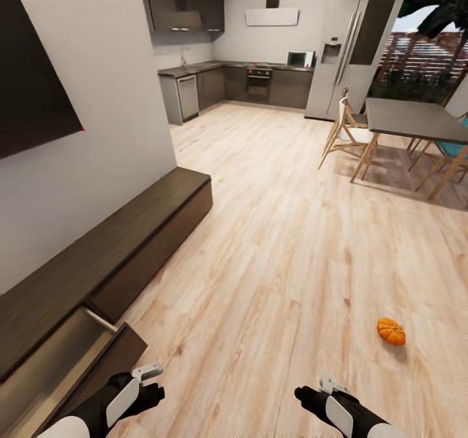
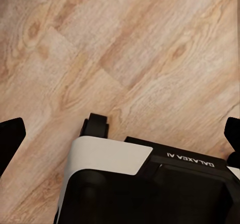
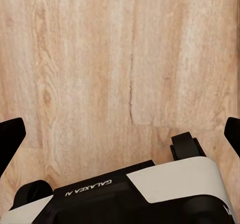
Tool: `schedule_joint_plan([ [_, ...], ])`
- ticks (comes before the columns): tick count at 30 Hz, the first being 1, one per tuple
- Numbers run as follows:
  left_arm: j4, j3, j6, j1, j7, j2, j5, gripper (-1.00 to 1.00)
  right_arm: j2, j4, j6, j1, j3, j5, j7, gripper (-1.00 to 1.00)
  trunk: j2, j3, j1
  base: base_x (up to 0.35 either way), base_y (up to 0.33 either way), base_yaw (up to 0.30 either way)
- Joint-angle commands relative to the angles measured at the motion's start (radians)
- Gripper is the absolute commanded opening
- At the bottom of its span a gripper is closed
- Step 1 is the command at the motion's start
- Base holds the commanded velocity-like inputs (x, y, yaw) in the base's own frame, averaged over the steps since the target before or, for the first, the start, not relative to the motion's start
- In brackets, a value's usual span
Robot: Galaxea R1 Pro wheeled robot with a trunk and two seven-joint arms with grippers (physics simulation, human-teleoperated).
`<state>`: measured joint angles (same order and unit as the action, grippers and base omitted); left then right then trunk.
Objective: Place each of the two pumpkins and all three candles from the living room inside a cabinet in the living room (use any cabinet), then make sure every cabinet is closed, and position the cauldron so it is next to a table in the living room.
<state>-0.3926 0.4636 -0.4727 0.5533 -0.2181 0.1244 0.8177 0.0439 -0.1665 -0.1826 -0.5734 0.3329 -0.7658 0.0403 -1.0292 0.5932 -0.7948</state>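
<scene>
One pumpkin (image 1: 390, 331) on floor, unstowed. Cabinet (image 1: 97, 256) drawer (image 1: 39, 366) pulled out, apparently empty. Left gripper (image 2: 120, 134) and right gripper (image 3: 120, 134) spread wide, holding nothing.

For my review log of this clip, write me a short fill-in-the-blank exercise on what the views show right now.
1. The pumpkin lies on the ____.
2. The drawer of the cabinet nearest the left tool is ____.
3. The pumpkin lies closer to the ____ tool.
4. Both wrist views look down at the wooden ____.

Missing words: floor; open; right; floor
</scene>
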Motion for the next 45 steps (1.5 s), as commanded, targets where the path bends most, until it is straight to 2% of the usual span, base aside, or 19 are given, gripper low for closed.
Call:
schedule_joint_plan([
  [1, -0.003, 0.007, -0.003, 0.0, -0.009, 0.001, 0.011, 1.0, 0.001, -0.002, -0.005, 0.0, 0.008, -0.007, 0.004, 1.0, -0.001, 0.002, 0.0, 0.0, 0.0, -0.21],
  [45, -0.003, 0.007, -0.002, 0.0, -0.009, 0.001, 0.009, 1.0, 0.001, -0.002, -0.004, 0.0, 0.008, -0.009, 0.005, 1.0, -0.001, 0.056, 0.0, 0.0, 0.0, -0.203],
])
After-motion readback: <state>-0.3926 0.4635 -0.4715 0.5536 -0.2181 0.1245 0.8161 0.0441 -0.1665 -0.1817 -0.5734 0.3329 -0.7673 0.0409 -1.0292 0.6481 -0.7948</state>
